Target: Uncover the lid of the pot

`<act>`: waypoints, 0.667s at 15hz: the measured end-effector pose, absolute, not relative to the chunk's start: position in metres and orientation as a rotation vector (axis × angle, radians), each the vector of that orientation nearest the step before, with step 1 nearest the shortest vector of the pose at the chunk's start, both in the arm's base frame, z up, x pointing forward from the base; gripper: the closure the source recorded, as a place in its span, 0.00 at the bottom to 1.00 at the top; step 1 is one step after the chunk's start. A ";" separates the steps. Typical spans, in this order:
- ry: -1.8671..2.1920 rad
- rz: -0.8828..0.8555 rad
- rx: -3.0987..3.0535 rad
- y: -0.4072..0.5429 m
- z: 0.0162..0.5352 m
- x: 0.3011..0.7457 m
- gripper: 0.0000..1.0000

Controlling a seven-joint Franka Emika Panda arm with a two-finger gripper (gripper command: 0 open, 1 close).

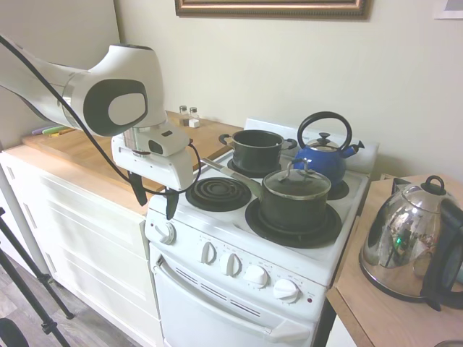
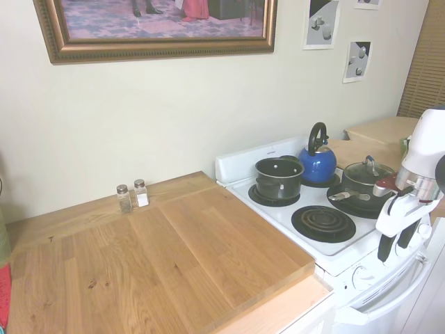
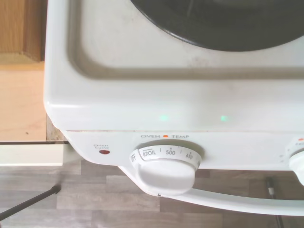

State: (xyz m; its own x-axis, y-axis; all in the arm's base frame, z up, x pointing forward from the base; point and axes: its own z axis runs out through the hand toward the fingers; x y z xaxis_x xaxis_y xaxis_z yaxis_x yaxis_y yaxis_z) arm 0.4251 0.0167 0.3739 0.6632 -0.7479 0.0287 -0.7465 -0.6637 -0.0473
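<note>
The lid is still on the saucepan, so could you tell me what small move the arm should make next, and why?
Probably travel across the stove toward the lid. The gripper hangs open at the stove's front corner, above the oven dial, empty and well short of the pot. The lid's knob is unobstructed.

Glossy white rounded arm (image 1: 87, 87) with a grey oval recess at one joint. A black cable runs along the casing. White boxy claw (image 1: 153, 196) carries two slim black fingers (image 1: 137, 189).

Stove (image 1: 217, 230) top with cookware.
The lid (image 1: 297, 181) sits on the pot (image 1: 293, 204) at the front; the two-handled pot (image 1: 256, 149) and kettle (image 1: 323, 155) stand behind.
</note>
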 end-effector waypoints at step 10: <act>1.577 -0.229 -2.646 -0.040 0.436 0.455 0.00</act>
